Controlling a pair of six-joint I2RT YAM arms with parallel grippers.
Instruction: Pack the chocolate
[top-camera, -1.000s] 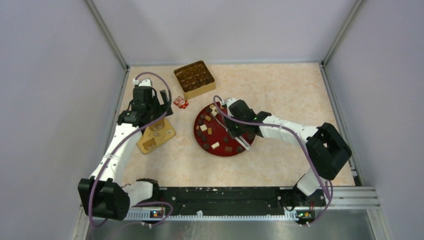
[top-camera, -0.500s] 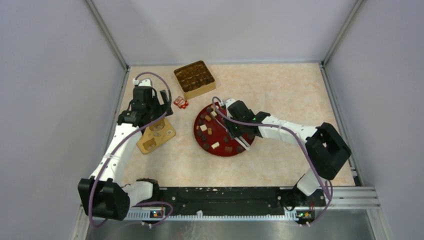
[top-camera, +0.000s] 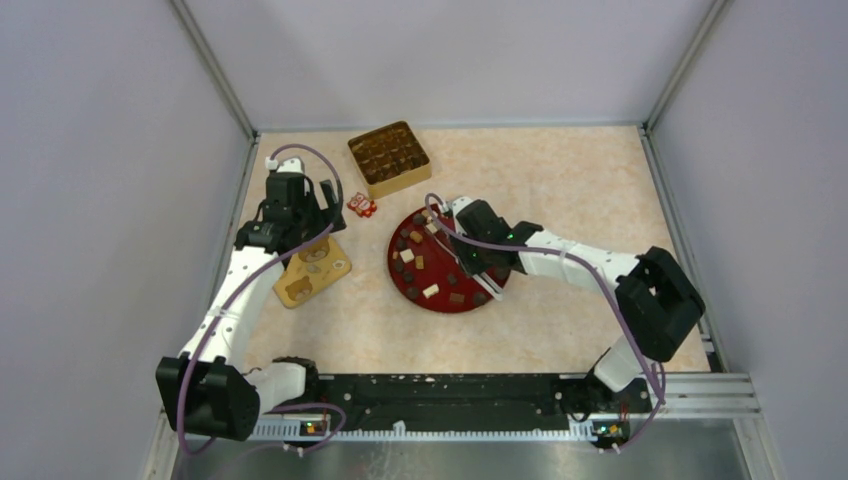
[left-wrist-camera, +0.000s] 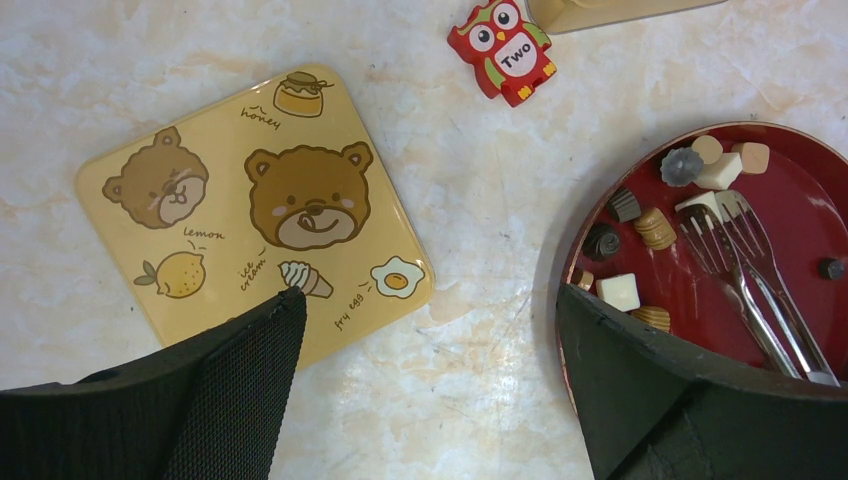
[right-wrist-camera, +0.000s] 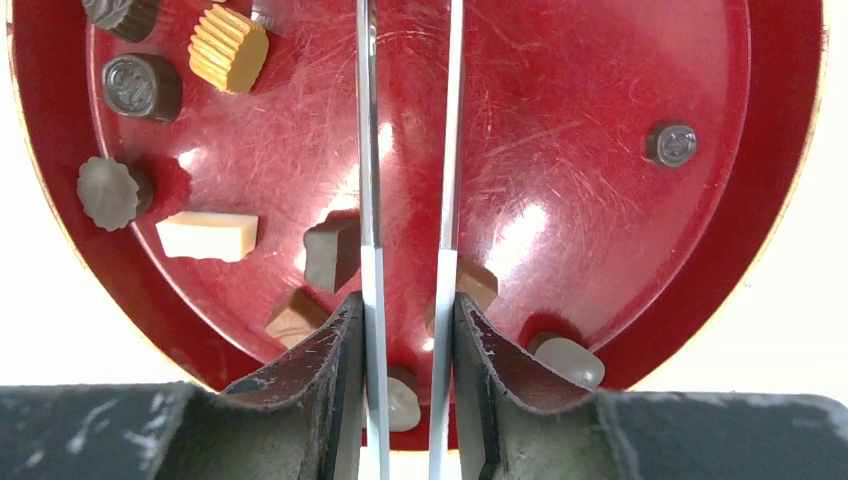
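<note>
Clamping the tongs over chocolate on the plate, the right tool has barely shifted (a slight nudge at most); the left tool stays wide open, empty.

A pale peach-marbled table sits boxed by plain lavender-grey walls — metal posts at its far corners, a dark rail along its near edge, evenly lit.
</note>
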